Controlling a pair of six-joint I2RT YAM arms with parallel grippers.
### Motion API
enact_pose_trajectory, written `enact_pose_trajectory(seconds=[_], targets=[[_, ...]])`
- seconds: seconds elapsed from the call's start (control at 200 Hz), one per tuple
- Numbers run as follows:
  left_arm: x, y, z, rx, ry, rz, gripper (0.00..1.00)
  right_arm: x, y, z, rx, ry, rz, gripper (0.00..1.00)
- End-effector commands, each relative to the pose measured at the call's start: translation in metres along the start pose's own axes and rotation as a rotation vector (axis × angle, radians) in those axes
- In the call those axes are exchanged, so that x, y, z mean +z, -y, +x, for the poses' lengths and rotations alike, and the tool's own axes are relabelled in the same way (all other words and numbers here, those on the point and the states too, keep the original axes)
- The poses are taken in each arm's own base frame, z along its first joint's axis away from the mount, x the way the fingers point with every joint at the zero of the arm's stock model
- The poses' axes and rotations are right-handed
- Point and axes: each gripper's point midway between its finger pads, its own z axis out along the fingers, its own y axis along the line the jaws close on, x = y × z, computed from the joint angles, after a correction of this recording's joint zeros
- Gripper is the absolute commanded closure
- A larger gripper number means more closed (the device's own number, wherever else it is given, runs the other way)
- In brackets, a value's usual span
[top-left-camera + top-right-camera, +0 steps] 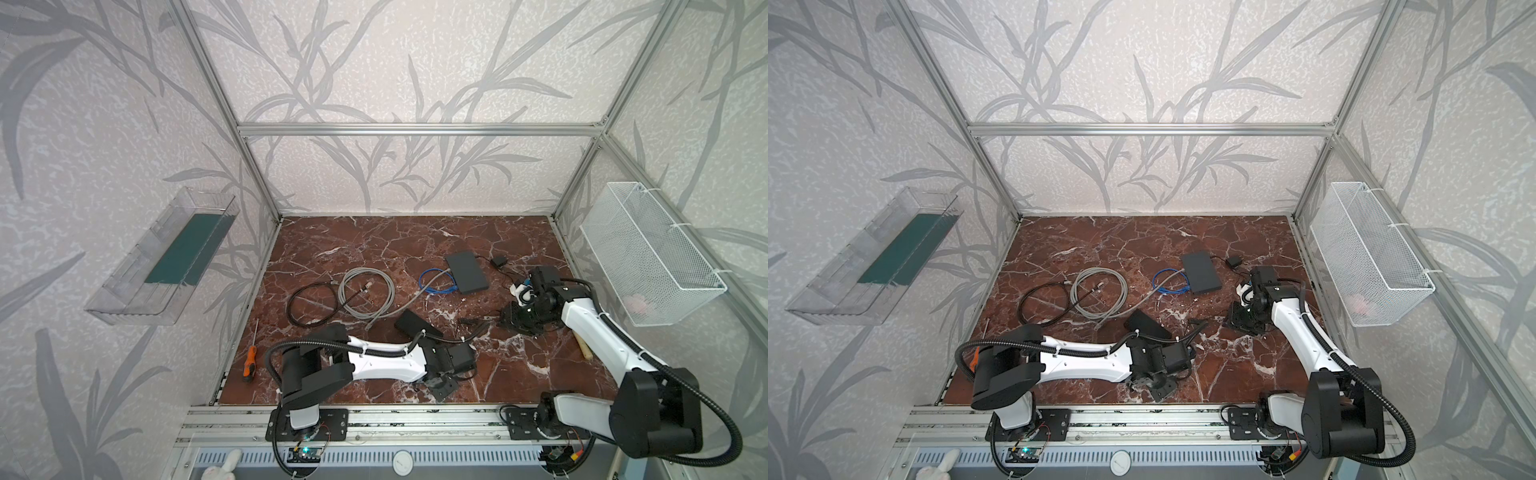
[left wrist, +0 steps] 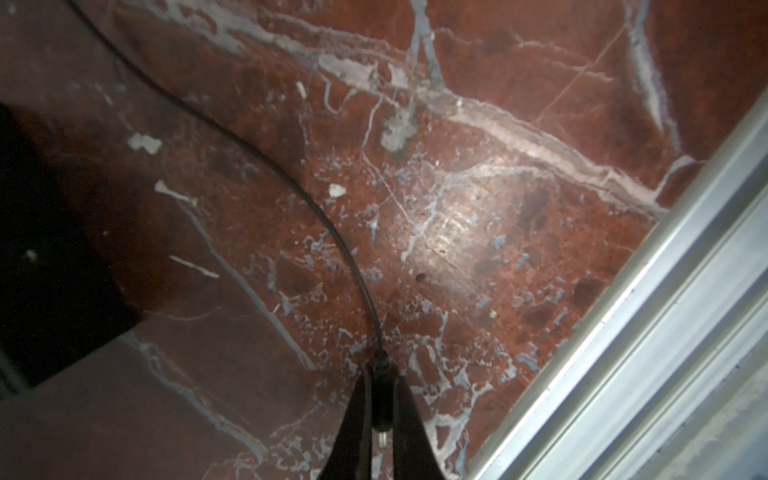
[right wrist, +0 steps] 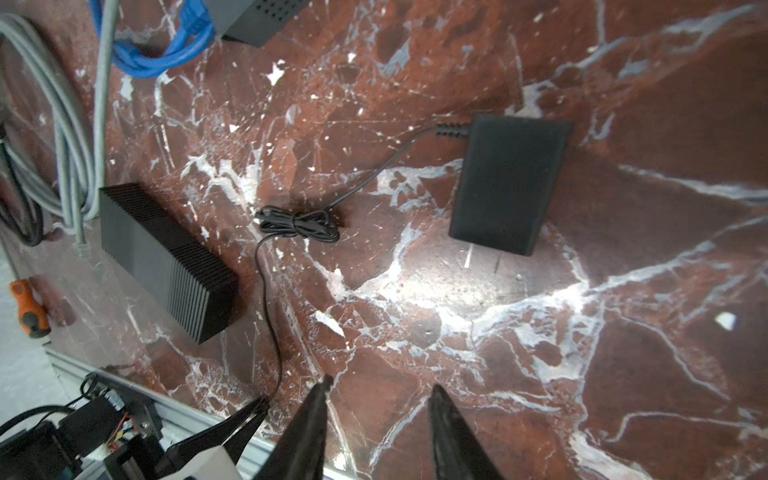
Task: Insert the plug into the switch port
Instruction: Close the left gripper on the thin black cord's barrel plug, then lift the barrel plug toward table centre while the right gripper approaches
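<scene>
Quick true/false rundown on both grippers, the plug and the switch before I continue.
The left gripper is shut on the plug. True.
The right gripper holds the power adapter. False: it is open and empty; the adapter lies on the table.
The plug is already in the switch. False: the switch lies apart, farther back on the table.
A blue cable lies coiled beside the switch. True.

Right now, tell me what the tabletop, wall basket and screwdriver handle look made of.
Tabletop: red-brown marble or marble-look sheet, polished; white veins, glare.
Wall basket: white-coated metal mesh, probably; fine see-through grid.
Screwdriver handle: orange plastic with black rubbery grip, apparently; two-tone moulding.
</scene>
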Motion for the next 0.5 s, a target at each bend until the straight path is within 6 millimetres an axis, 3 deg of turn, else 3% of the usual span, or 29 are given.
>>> enact_pose_trajectory(seconds=[0.0,0.16,0.335,0.5], targets=[[0.012,-0.027,0.044,-0.009,-0.137,-0.051,0.98,-0.017,-0.03,-0.004,-0.13,0.033,-0.102,0.57],[-0.004,-0.041,0.03,0.016,-0.086,-0.007,0.99,-0.023,-0.064,0.002,-0.281,0.069,-0.194,0.53],[-0.044,-0.058,0.013,0.043,-0.002,0.055,0.99,-0.025,-0.11,0.014,-0.507,0.143,-0.327,0.5],[-0.074,-0.074,0.003,0.008,0.092,0.136,0.99,-0.019,-0.123,0.039,-0.632,0.166,-0.361,0.48]])
